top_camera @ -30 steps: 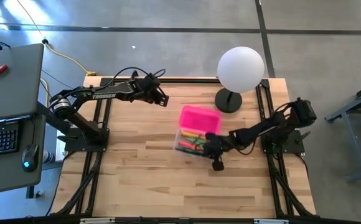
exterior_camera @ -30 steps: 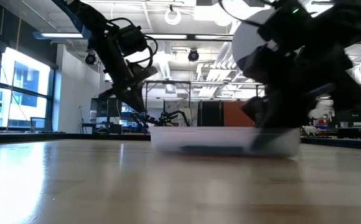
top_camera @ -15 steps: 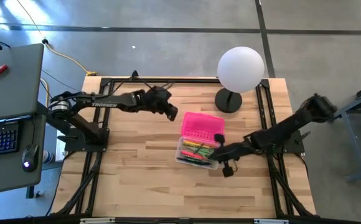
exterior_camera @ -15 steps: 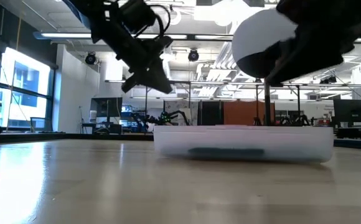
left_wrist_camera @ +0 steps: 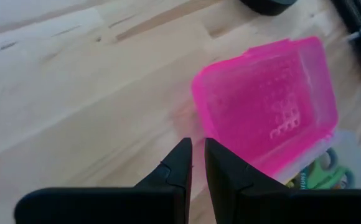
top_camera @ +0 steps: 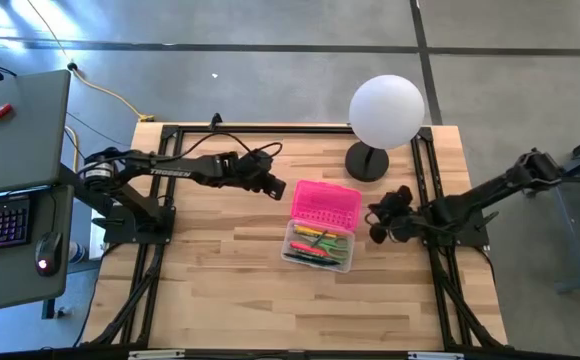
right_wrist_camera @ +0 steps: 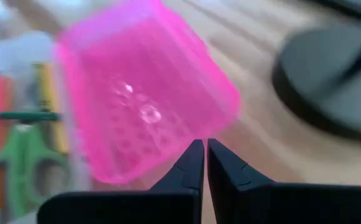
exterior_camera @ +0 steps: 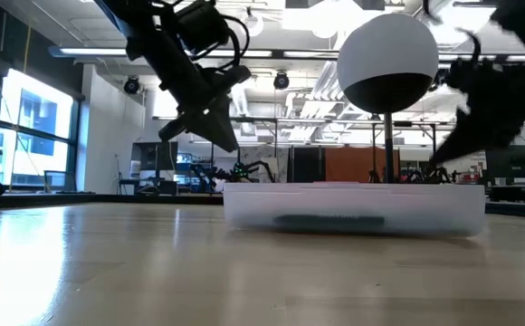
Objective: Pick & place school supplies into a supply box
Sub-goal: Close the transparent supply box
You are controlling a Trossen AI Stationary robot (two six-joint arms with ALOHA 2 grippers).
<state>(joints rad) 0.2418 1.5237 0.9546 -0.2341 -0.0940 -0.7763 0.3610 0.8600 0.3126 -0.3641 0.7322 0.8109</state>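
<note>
Mid-counter, the supply box (top_camera: 320, 245) holds the school supplies (top_camera: 315, 240), its pink lid (top_camera: 325, 204) swung open toward the far edge between both empty tools, left tool (top_camera: 273, 187) and right tool (top_camera: 380, 220) about equally near.

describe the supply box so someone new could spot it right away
On the wooden table, look just in front of the white globe lamp, between the two grippers. The supply box is a small clear tray of pens with an open, bright pink lid.
</note>
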